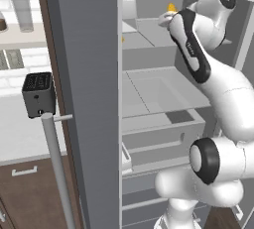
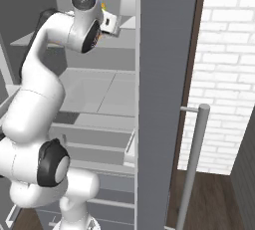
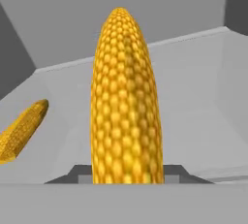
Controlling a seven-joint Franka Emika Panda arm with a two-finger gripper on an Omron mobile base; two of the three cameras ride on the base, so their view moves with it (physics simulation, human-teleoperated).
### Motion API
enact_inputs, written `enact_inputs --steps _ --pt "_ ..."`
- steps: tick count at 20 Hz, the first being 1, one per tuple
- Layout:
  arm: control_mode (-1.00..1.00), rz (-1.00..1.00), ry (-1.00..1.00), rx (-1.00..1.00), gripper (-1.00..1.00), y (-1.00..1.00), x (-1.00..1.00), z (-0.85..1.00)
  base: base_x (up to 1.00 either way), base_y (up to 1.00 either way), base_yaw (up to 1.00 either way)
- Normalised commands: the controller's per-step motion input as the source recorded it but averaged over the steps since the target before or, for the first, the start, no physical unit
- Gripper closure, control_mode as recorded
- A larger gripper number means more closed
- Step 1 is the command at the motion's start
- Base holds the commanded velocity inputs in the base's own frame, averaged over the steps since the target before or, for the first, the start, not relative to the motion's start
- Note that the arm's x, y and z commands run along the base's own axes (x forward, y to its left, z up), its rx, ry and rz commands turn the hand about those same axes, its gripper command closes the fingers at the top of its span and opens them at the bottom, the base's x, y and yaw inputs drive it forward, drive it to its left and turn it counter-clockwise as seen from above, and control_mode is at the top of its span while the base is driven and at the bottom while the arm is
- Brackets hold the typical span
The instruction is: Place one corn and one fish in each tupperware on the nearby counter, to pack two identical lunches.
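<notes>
The arm reaches into an open grey fridge [image 1: 149,89], a smooth matte cabinet with flat shelves and shallow drawers. The tool [image 3: 127,179] is on the upper shelf [image 1: 149,37], closed against the sides of one corn cob [image 3: 126,102]. In the hand view this cob stands lengthwise from between the dark fingertips, a tapered, blunt-ended cylinder with tight rows of small rounded yellow-orange kernels, glossy and pebbled. A second corn cob [image 3: 22,128] of the same texture lies on that shelf, apart from the held cob, on its left in the hand view and tilted across the frame. The shelf surface is plain pale grey, meeting a flat back wall. In the left base view a yellow tip shows just above the hand at the upper shelf. Beside the fridge, a pale worktop [image 1: 20,134] over dark brown wood fronts carries a boxy black toaster [image 1: 38,94].
</notes>
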Motion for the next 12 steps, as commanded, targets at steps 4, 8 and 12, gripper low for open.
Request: enact_inputs --steps 4,8,12 --pt "-1.00 0.00 -0.74 0.43 1.00 -0.18 -1.00 0.14 0.00 0.00 0.00" --pt "-1.00 0.00 -0.29 0.29 1.00 -0.06 -1.00 0.63 0.00 0.00 0.00" --pt "-1.00 0.00 0.11 0.00 1.00 0.00 -1.00 0.11 0.00 0.00 0.00"
